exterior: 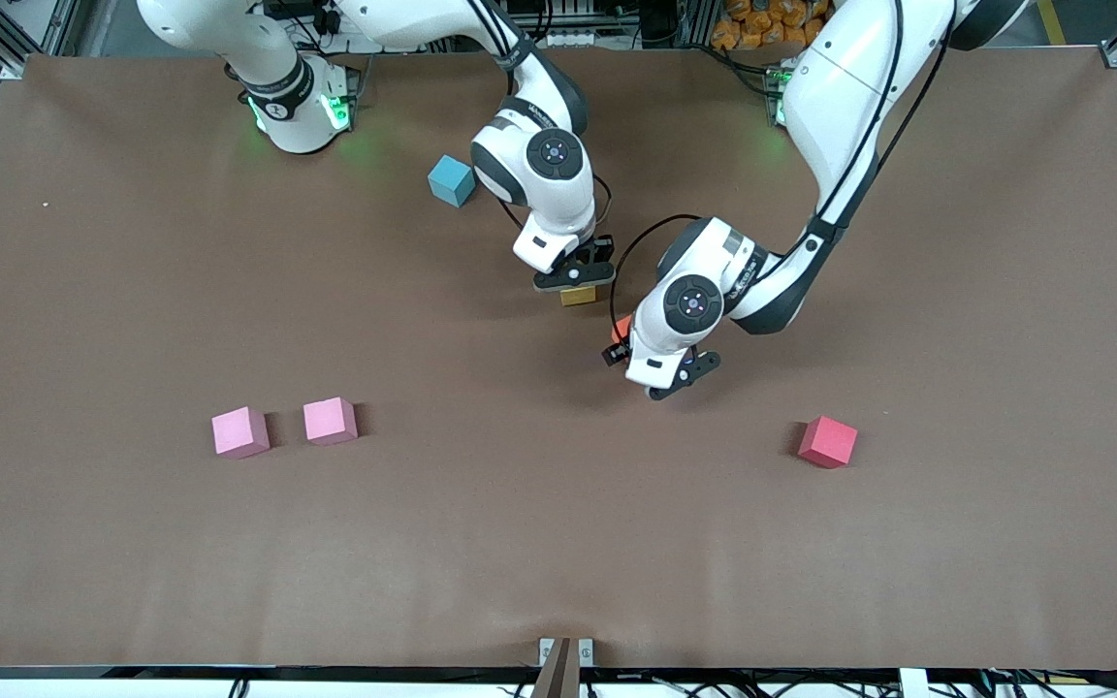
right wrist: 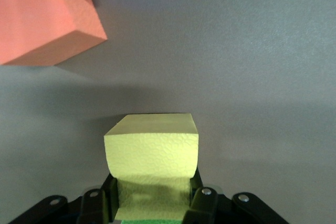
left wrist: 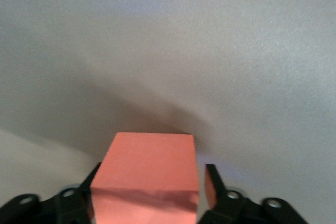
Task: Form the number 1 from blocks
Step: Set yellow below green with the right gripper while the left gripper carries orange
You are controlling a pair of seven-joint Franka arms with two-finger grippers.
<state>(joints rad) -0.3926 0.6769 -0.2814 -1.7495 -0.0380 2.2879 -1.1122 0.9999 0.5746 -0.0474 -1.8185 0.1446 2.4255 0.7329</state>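
Note:
My left gripper (exterior: pixel 621 337) is down at mid-table around an orange block (exterior: pixel 622 326). In the left wrist view the orange block (left wrist: pixel 149 156) fills the space between the fingers of the left gripper (left wrist: pixel 152 174). One finger touches it and a narrow gap shows at the other, so the gripper is open. My right gripper (exterior: pixel 578 284) is shut on a yellow block (exterior: pixel 578 296), low over the table. That yellow block (right wrist: pixel 152 150) sits squeezed in the right gripper (right wrist: pixel 152 187), with the orange block (right wrist: pixel 42 19) close beside it.
Two light pink blocks (exterior: pixel 240 431) (exterior: pixel 330 421) lie side by side toward the right arm's end, nearer the front camera. A red block (exterior: pixel 827 441) lies toward the left arm's end. A blue block (exterior: pixel 451 180) rests near the right arm's base.

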